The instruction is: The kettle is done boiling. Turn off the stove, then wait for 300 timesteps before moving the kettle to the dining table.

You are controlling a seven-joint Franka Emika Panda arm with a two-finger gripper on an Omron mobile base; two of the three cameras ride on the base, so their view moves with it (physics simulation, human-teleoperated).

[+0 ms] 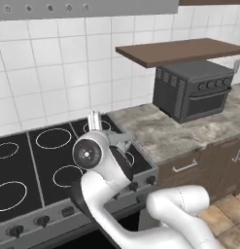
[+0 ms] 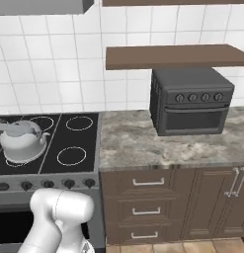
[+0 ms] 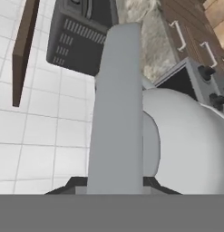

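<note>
My tool is clenched on the arched handle of the kettle. In the hand view the pale grey band of that handle runs straight up from between my two dark finger tips, which sit one on each side of it. The kettle's rounded body bulges just beside the handle, on the right of that view, directly under my grip.

From the right base view the kettle stands upright over a front ring of the stove, with its spout pointing towards the other burners. I cannot tell whether its base touches the black glass or hangs just above it. In the left base view my own white arm covers the kettle, and the cooktop spreads out from it with its white rings.

Below the kettle, along the stove's steel front, sits the row of small black knobs.

Farther from my tool, past the stove's edge, lies the marble table with brown drawers under it. On it, well apart from the kettle, stands the dark toaster oven. A brown wall shelf hangs above that, against the white tiled wall.
</note>
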